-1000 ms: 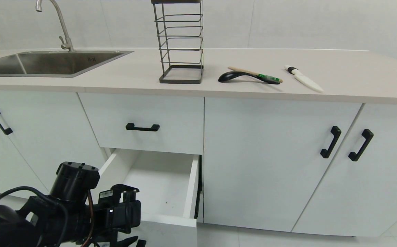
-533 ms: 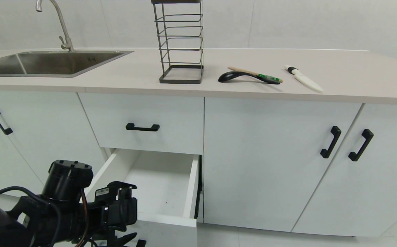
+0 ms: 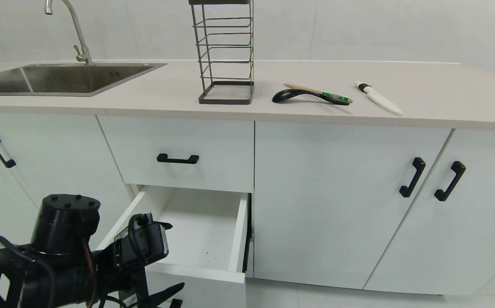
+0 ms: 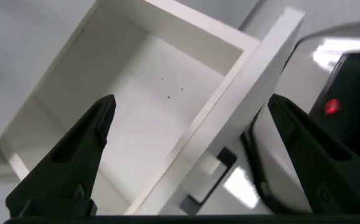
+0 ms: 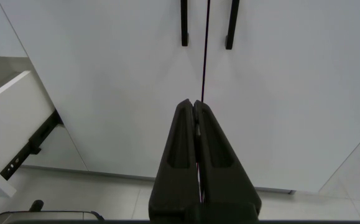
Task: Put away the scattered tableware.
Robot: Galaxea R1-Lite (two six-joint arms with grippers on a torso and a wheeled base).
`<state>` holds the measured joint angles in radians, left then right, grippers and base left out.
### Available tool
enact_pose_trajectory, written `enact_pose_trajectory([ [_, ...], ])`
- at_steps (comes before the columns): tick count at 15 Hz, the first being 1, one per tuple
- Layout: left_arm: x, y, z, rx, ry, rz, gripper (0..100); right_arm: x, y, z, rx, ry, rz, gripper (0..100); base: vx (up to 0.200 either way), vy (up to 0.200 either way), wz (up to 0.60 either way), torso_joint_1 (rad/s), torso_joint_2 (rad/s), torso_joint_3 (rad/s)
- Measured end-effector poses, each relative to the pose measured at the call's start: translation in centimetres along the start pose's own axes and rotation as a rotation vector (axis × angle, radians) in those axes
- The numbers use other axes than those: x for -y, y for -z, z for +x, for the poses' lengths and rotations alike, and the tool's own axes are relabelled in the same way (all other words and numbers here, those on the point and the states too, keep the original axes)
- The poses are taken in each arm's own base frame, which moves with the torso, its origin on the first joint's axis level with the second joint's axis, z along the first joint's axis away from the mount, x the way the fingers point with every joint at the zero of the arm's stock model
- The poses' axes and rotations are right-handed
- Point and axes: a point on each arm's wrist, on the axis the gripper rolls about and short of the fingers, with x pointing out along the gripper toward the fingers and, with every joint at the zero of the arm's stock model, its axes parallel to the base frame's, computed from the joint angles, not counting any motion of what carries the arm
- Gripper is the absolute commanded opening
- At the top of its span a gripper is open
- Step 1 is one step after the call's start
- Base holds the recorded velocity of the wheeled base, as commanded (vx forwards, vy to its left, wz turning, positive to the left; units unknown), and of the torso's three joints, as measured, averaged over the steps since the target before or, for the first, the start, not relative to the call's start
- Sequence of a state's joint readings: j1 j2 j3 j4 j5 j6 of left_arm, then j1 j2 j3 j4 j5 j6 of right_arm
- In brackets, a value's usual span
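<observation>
Up on the table (image 3: pixel 435 94), right of the wire rack (image 3: pixel 226 55), lie a black spoon (image 3: pixel 290 95), a wooden utensil (image 3: pixel 305 89) with a green label (image 3: pixel 329 95) too small to read, and a white knife (image 3: pixel 382 100). Lower down, the left claw (image 4: pixel 192 109) gapes wide before the open drawer (image 4: pixel 136 112). The right claw (image 5: pixel 195 112) is pressed closed, facing cabinet doors (image 5: pixel 105 93).

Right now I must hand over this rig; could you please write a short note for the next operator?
Left gripper: open, empty, by the front of the open lower drawer.
Right gripper: shut, holding nothing, facing the cabinet doors.
Black spoon, wooden utensil and white knife lie on the counter, right of the wire rack.
Done: drawer open, nothing in it.
Left: put all three pieces away.
</observation>
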<state>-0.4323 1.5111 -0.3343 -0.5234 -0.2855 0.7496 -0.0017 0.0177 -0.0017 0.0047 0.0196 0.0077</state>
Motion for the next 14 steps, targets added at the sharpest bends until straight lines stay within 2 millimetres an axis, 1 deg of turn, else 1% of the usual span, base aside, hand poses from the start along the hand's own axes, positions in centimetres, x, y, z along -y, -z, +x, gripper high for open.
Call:
enact_pose_trajectory([
  [3, -0.4, -0.7, -1.3, 0.063, -0.057, -0.226, 100, 0.0, 0.0, 0.0, 0.0, 0.0, 0.0, 0, 0.0, 0.0, 0.0, 0.0, 0.0, 0.0],
  [4, -1.0, -0.8, -1.8, 0.09, -0.102, -0.298, 100, 0.0, 0.0, 0.0, 0.0, 0.0, 0.001, 0, 0.0, 0.0, 0.0, 0.0, 0.0, 0.0],
  [6, -2.3, -0.7, -2.7, 0.15, -0.195, -0.385, 100, 0.0, 0.0, 0.0, 0.0, 0.0, 0.0, 0, 0.0, 0.0, 0.0, 0.0, 0.0, 0.0],
  [8, -3.0, -0.5, -3.4, 0.185, -0.253, -0.434, 100, 0.0, 0.0, 0.0, 0.0, 0.0, 0.0, 0, 0.0, 0.0, 0.0, 0.0, 0.0, 0.0],
  [10, -3.2, -0.6, -4.4, 0.232, -0.304, -0.455, 100, 0.0, 0.0, 0.0, 0.0, 0.0, 0.0, 0, 0.0, 0.0, 0.0, 0.0, 0.0, 0.0],
  [12, -2.9, -0.2, -5.8, 0.271, -0.358, -0.461, 100, 0.0, 0.0, 0.0, 0.0, 0.0, 0.0, 0, 0.0, 0.0, 0.0, 0.0, 0.0, 0.0],
  [14, -1.9, 0.3, -7.2, 0.3, -0.403, -0.461, 100, 0.0, 0.0, 0.0, 0.0, 0.0, 0.0, 0, 0.0, 0.0, 0.0, 0.0, 0.0, 0.0],
])
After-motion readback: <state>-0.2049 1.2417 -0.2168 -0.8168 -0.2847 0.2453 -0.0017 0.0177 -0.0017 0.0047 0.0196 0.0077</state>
